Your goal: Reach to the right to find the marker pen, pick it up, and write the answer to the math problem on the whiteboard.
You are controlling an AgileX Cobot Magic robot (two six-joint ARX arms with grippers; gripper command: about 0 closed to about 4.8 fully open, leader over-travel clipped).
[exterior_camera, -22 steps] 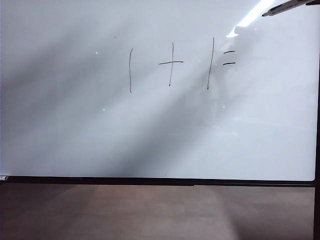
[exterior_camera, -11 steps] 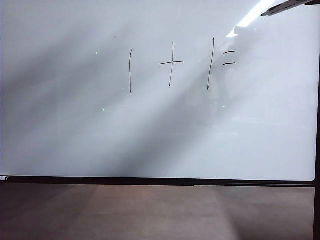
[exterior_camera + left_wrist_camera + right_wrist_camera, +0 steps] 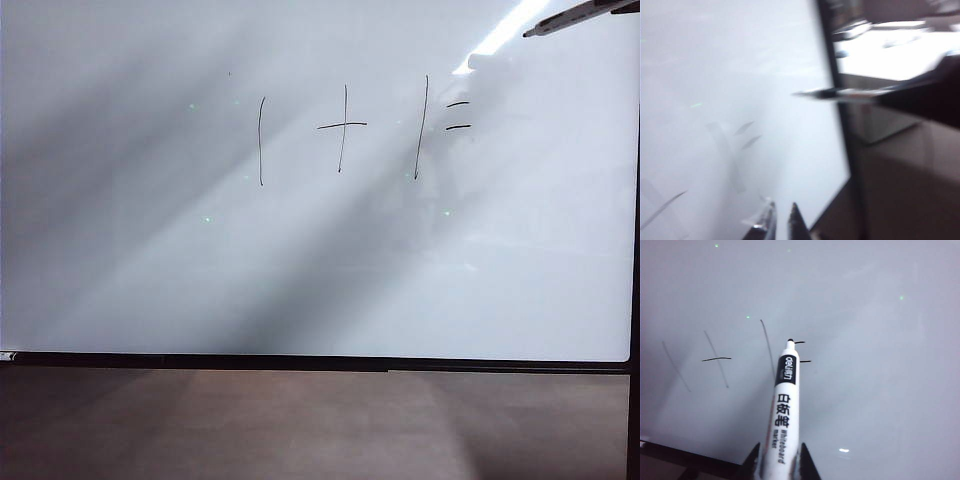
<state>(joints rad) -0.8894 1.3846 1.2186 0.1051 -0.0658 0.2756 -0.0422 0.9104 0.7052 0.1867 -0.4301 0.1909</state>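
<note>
Pen [image 3: 784, 410] clamped in right pincer [image 3: 779, 460], tip off board [image 3: 150, 250], upper right of problem [image 3: 345, 128]; barely shifted since earlier. Left pincer [image 3: 781, 225] narrow, near board edge. Answer unwritten.

You'll see a bright streak of glare [image 3: 505, 30] just beside the tip of the marker pen [image 3: 570, 17], and faint green specks [image 3: 207, 219] scattered well away from it. Well below the pen lies a brown surface [image 3: 300, 425]. In the left wrist view, a blurred pale block [image 3: 880, 120] sits beyond the pen.
</note>
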